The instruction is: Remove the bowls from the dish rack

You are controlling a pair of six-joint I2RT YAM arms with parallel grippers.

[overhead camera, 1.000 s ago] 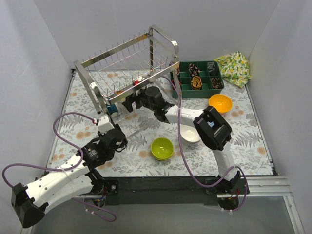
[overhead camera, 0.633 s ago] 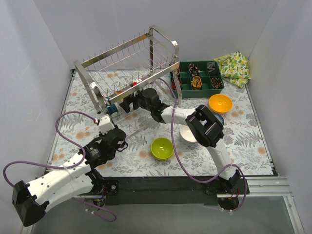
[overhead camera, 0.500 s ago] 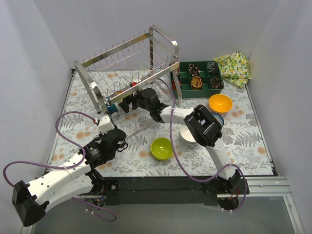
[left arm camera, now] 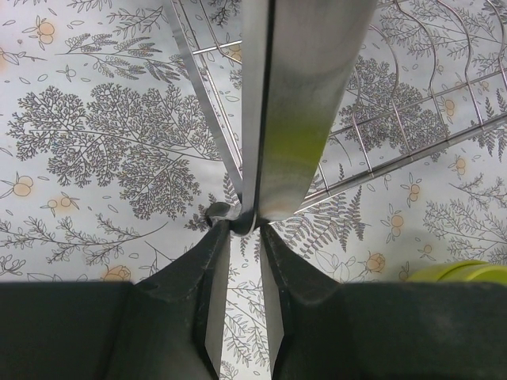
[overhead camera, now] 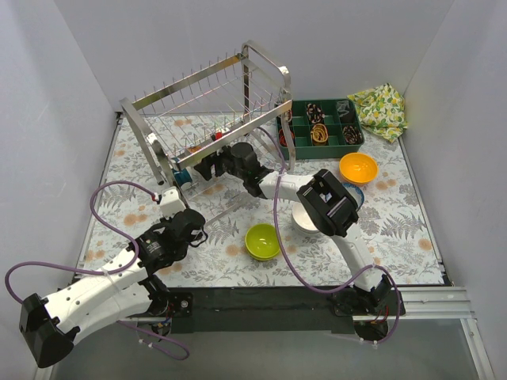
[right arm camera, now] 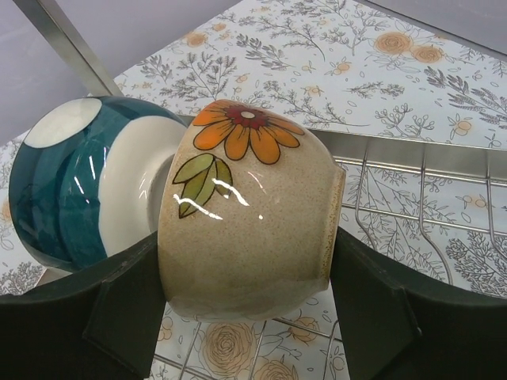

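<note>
The steel wire dish rack (overhead camera: 207, 111) stands at the back left. My right gripper (overhead camera: 207, 168) reaches into its lower tier. In the right wrist view my right gripper (right arm camera: 245, 261) is closed on a beige bowl with an orange flower (right arm camera: 245, 214), one finger on each side; the bowl lies on its side against a teal-and-white bowl (right arm camera: 75, 182) on the rack wires (right arm camera: 412, 154). My left gripper (overhead camera: 188, 223) pinches the rack's front steel bar (left arm camera: 293, 103) at its lower end, fingers (left arm camera: 212, 269) almost together. A lime green bowl (overhead camera: 262, 241), a white bowl (overhead camera: 307, 218) and an orange bowl (overhead camera: 358, 168) sit on the table.
A dark green compartment tray (overhead camera: 321, 127) with small items stands right of the rack, with a yellow-patterned cloth (overhead camera: 380, 107) beyond it. A blue bowl (overhead camera: 356, 192) shows by the right arm. The lime bowl's rim shows in the left wrist view (left arm camera: 467, 271).
My right gripper has moved left, deeper into the rack's lower tier, up to the beige bowl. The left arm has barely moved and keeps hold of the rack bar.
</note>
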